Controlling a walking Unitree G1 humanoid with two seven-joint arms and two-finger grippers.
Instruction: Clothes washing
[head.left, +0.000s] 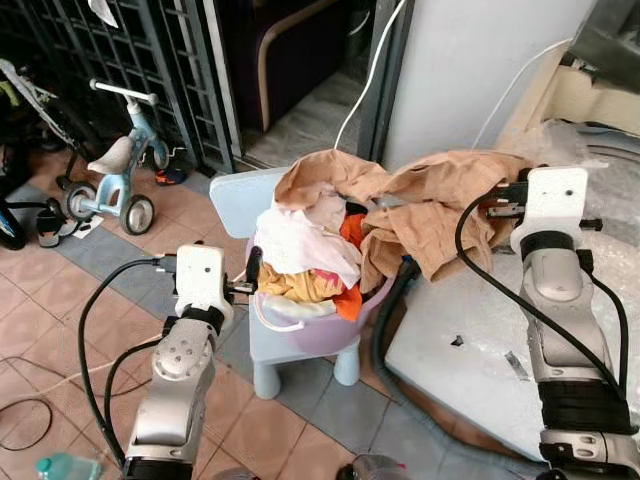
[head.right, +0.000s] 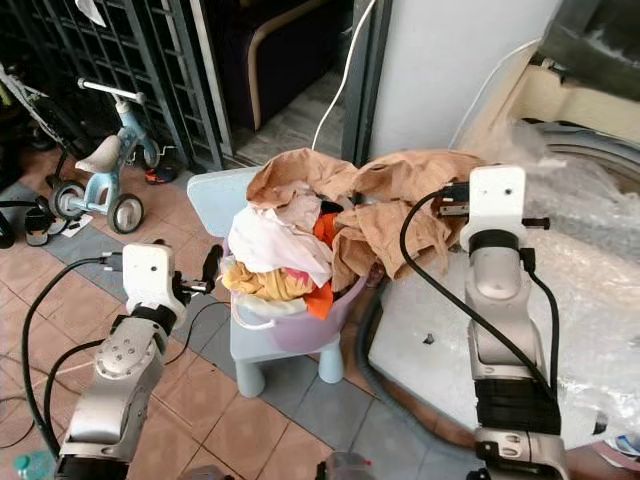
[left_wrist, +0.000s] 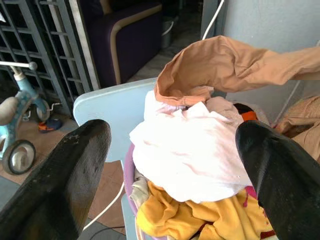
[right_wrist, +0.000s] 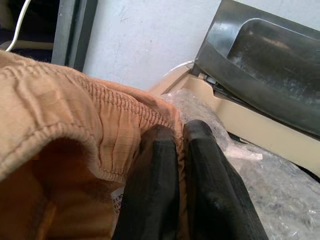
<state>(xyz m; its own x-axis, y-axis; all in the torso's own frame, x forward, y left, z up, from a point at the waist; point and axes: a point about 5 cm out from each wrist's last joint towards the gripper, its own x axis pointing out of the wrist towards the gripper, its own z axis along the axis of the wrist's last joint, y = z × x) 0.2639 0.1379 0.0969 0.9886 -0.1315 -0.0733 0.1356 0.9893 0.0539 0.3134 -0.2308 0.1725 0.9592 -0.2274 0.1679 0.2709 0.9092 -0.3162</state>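
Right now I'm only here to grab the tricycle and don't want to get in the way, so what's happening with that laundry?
The robot is unloading a purple laundry basket that sits heaped with clothes on a light blue child's chair. Its right pincer is shut on the waistband of a tan garment, stretched from the pile towards the plastic-wrapped washing machine on its right. Its left pincer is open beside the basket, facing the white garment on top.

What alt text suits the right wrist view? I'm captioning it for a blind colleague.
The right gripper pinches the elastic waistband of tan trousers, its two black fingers closed on the fabric. Behind lie crinkled plastic wrap, a grey wall and a raised dark washing machine lid.
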